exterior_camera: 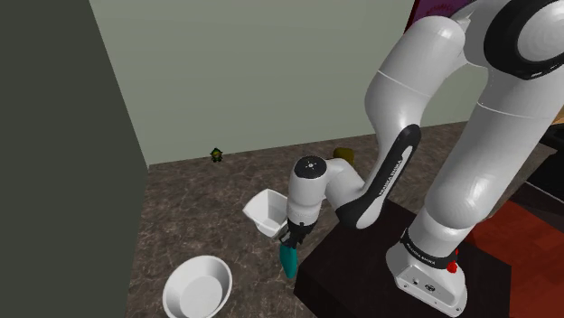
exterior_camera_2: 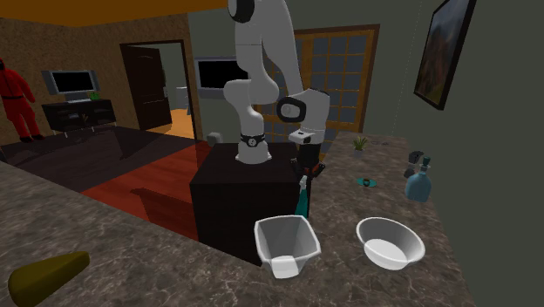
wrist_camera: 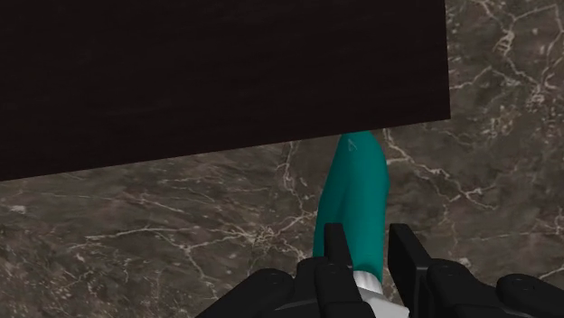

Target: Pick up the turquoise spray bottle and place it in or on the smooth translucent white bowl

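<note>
Slim, tapered teal spray bottle

Shoulder view: high, beside and behind the stand, looking down across the counter to the far wall. Second exterior view: opposite side, lower, farther back, facing the arm over the counter. Both share stand, bowl, square tub, bottle. Wrist view: close, looking down along the gripper at counter and stand edge.

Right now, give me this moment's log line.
gripper shut on turquoise spray bottle | bottle beside stand | round white bowl empty, apart
</note>
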Controlling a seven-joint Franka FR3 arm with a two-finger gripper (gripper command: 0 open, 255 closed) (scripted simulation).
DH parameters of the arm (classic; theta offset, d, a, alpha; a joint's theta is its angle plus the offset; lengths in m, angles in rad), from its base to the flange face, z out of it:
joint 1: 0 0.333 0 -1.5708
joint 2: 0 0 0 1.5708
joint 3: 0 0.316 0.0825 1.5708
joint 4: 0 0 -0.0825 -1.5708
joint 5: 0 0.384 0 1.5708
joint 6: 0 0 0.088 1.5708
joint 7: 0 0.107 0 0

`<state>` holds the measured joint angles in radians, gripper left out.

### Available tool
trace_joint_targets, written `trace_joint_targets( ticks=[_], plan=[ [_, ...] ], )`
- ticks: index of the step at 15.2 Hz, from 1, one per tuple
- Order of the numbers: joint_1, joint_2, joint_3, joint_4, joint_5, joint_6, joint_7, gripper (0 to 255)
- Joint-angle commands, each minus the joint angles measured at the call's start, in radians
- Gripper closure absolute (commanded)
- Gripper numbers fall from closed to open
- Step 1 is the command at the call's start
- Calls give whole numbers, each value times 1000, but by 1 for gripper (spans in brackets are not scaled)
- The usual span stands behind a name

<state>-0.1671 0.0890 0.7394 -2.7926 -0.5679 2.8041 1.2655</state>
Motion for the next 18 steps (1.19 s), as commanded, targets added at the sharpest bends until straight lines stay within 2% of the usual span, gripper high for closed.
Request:
trace_joint_targets(
  ticks=[1, 3, 5, 7, 9, 13, 18],
  plan=[
    [0, 0, 0, 0, -1, 0, 1, 255],
    [-19, -58, 52, -16, 144, -11, -106, 255],
    [-14, -119, 82, -28, 295, -29, -217, 255],
    [17, -176, 81, -35, 425, -56, -311, 255],
    [63, -226, 57, -37, 519, -90, -381, 255],
    [137, -314, 8, -33, 640, -166, -472, 255],
    [198, -409, -43, -21, 720, -265, -539, 255]
  ],
)
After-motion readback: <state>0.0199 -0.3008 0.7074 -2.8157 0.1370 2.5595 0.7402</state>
